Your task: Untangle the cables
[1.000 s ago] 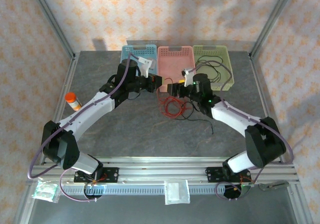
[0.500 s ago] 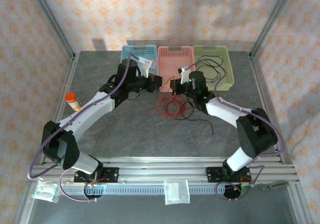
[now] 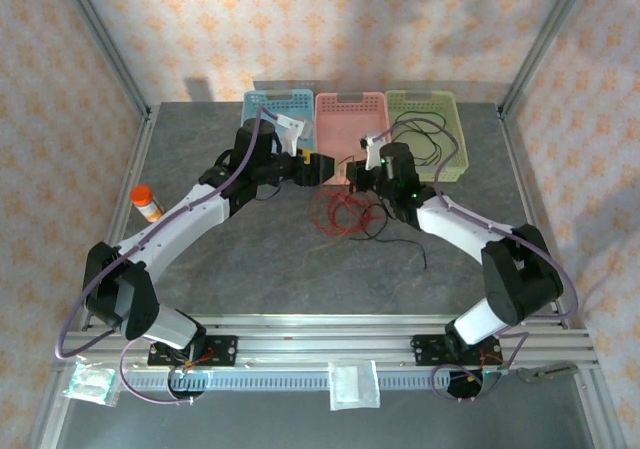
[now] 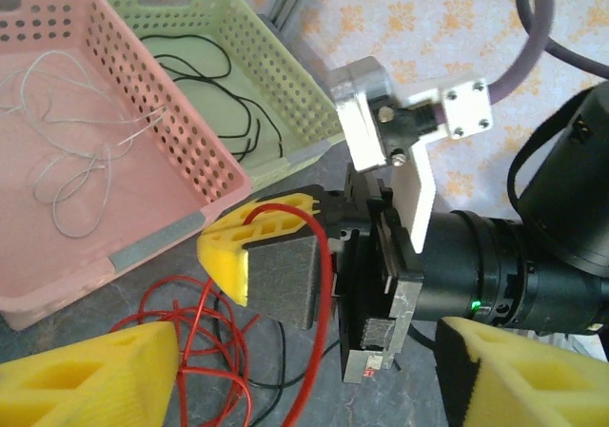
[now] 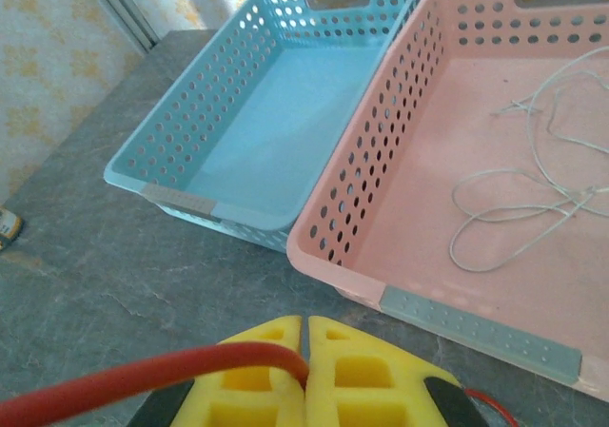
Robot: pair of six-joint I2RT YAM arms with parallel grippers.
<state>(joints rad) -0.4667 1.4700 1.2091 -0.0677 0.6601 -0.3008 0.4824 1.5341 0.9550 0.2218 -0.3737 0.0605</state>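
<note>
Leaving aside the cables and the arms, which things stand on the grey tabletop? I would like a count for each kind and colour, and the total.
Blue basket: 1
Pink basket: 1
Green basket: 1
Orange-capped bottle: 1
Total: 4

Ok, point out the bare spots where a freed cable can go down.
Free: the blue basket, and the table across its near middle, this side of the red cable. Crowded: in front of the pink basket, around that tangle.

The grey table (image 3: 250, 259) bore a blue basket (image 3: 278, 94), pink basket (image 3: 350, 96), green basket (image 3: 420, 94), orange-capped bottle (image 3: 147, 202) and tangled red-and-black cables (image 3: 338, 215).
</note>
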